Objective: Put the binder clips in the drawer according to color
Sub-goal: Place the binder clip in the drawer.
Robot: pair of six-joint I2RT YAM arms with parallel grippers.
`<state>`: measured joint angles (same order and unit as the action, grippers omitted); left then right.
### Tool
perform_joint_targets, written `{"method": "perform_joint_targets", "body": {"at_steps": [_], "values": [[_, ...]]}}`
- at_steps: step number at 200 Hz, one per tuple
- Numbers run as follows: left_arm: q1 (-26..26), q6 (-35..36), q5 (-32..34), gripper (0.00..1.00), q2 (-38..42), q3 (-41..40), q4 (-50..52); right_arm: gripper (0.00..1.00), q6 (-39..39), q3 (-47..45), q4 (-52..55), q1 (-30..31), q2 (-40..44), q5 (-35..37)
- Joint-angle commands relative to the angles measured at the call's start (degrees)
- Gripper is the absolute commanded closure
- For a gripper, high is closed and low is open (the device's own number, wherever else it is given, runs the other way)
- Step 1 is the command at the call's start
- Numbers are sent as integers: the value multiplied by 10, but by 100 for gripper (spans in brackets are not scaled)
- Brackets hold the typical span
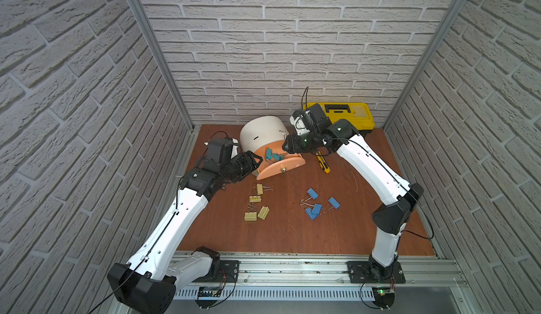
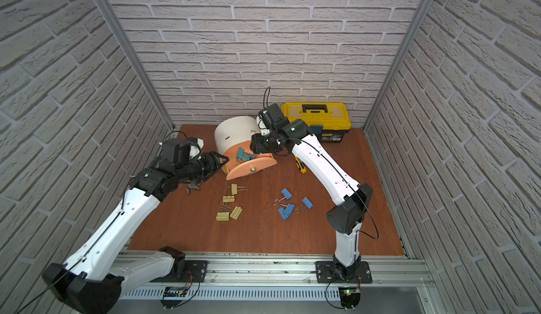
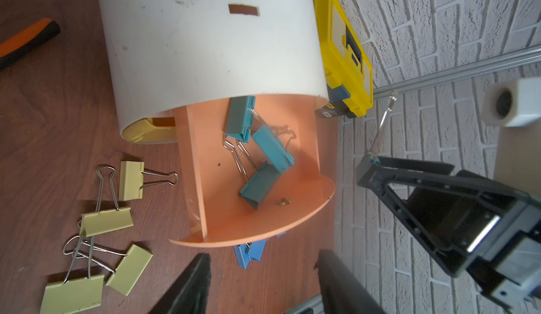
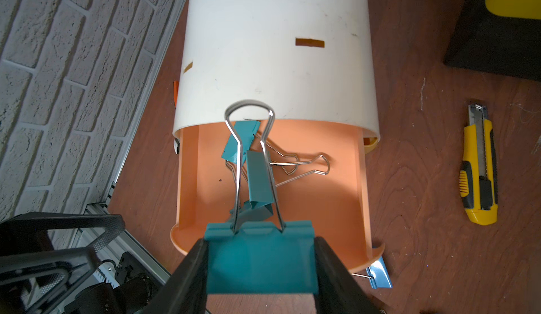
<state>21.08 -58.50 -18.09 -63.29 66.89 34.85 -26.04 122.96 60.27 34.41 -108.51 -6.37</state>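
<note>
Left gripper [image 1: 257, 160] hovers just left of open peach drawer [image 1: 279, 167], jaws part open, empty. Yellow clips [image 1: 256, 202] near centre-left on table; blue clips [image 1: 317, 205] right of them. Three teal clips [image 3: 257, 151] lie in peach drawer. Right gripper [image 4: 260, 265] holds fourth teal clip [image 4: 260, 257] by its sides, directly over drawer's front part, wire handles pointing toward cabinet [image 4: 275, 49]. Right arm nearer; release likely drops it in.

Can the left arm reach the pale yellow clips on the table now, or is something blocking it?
Probably yes. The pale yellow clips lie in the open beside the left gripper, which looks empty. The open peach drawer stands behind them, not between.
</note>
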Motion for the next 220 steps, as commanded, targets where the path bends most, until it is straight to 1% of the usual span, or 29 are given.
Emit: {"method": "perform_joint_targets", "body": {"at_steps": [1,53,75,147,183,220], "values": [[-9,12,-13,37,4,6,-22,62,10,20,-3,5,-10,-2],[-18,15,-23,37,4,5,-23,62,11,47,4,5,-38,3],[-19,16,-26,37,4,5,-22,60,13,46,5,5,-37,7],[-21,16,-29,37,5,7,-23,40,20,44,2,5,-31,15],[-20,15,-29,37,7,7,-22,36,21,46,2,4,-31,17],[-20,15,-30,37,8,10,-20,34,23,51,3,5,-29,19]]}}
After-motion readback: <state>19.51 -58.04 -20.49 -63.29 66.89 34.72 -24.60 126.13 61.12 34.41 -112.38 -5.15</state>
